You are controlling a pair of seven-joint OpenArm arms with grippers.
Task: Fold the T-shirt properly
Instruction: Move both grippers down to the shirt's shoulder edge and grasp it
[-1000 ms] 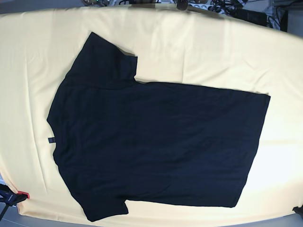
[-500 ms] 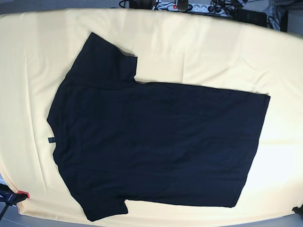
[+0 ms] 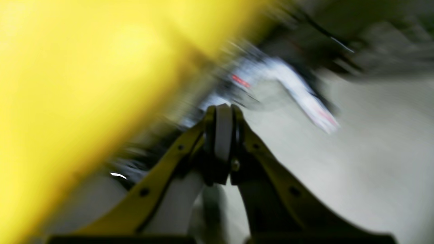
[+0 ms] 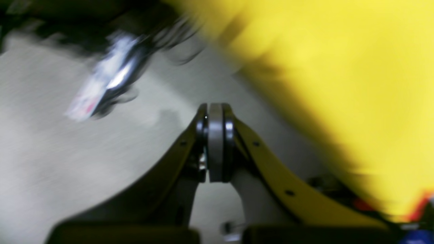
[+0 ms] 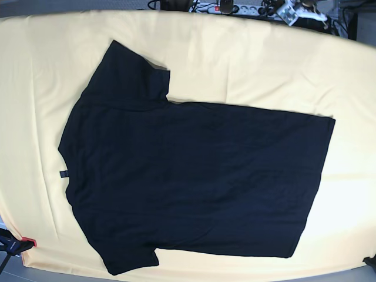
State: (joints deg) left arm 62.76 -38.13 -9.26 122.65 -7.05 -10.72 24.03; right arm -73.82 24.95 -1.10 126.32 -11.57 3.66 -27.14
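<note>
The black T-shirt (image 5: 188,170) lies spread flat on the pale yellow cloth (image 5: 247,64), plain side up, collar to the left and hem to the right. Both sleeves stick out, one at the top left and one at the bottom left. My left gripper (image 3: 222,112) is shut with nothing in it, off the table beside the yellow cloth's edge. My right gripper (image 4: 215,110) is shut too and holds nothing, over grey floor. Both wrist views are blurred. One gripper shows at the top right of the base view.
The yellow cloth (image 3: 67,84) covers the whole table. Cables and a power strip (image 5: 235,9) lie behind the far edge. A red-and-black clamp (image 5: 17,244) sits at the lower left corner. Grey floor (image 4: 51,152) shows beyond the table.
The T-shirt has not moved. One gripper has come into view among the clutter behind the table's far right edge.
</note>
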